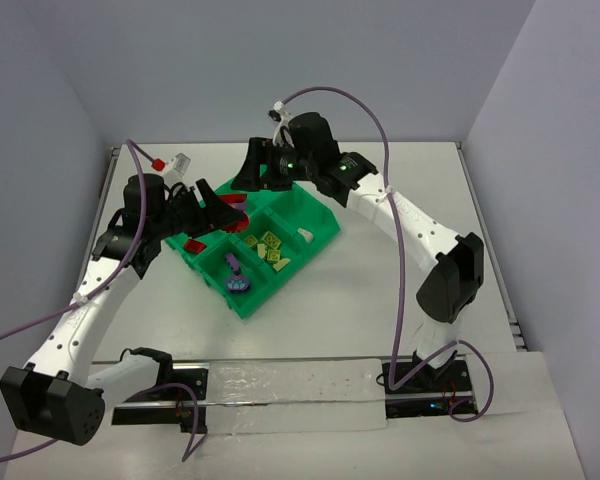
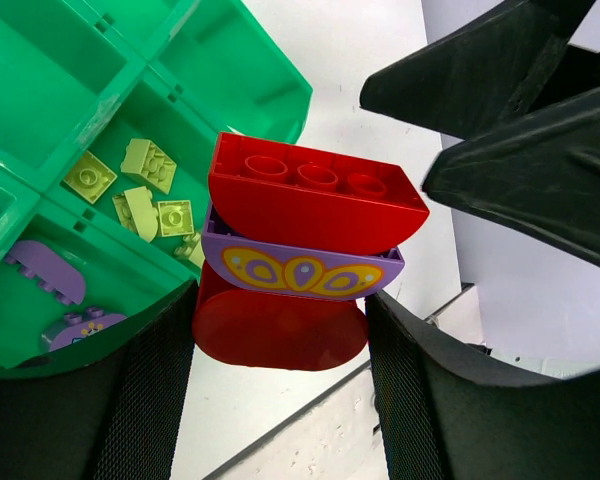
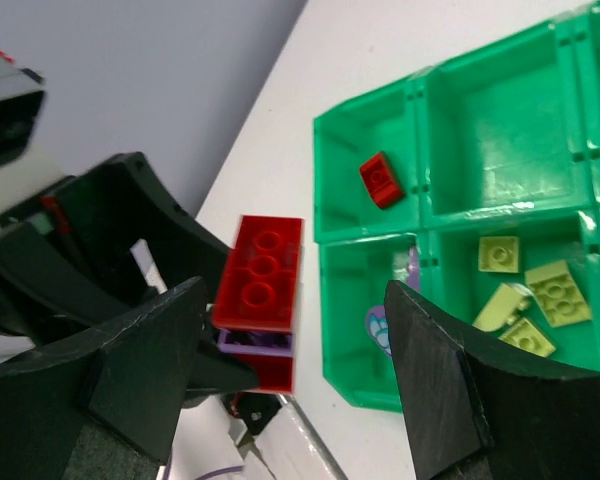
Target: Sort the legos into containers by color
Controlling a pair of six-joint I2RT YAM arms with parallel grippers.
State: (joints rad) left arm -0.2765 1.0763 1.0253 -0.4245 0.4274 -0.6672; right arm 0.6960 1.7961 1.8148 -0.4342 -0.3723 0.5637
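Left gripper (image 2: 280, 330) has its catch, folks: it's clamped on the bottom red brick (image 2: 242, 345) of a little stack (image 2: 305, 250), with a purple brick (image 2: 300, 270) sandwiched in the middle and a top red brick (image 2: 315, 190) upside down. The whole thing hangs in the air just beside the tray (image 3: 500, 120), over bare table (image 1: 380, 330) and not above any bin. Right gripper (image 3: 295, 300) sits just past it, jaws spread wide but not yet around that stack, touching nothing that I can see. Beyond lies the tray itself, with a small red brick (image 3: 382, 180) alone in one bin, purple pieces (image 1: 237, 277) in another and yellow-green bricks (image 3: 530, 290) in a third.

Trouble ahead, I'd say, is the split. Two colours are locked together, so the stack can't go into any bin whole. If the right fingers close low and catch purple along with red, nothing separates. If they pull off-axis, the left's hold on one thin brick could pivot or slip. And a sudden snap apart out here, off the tray, would send a loose brick skittering across the table.
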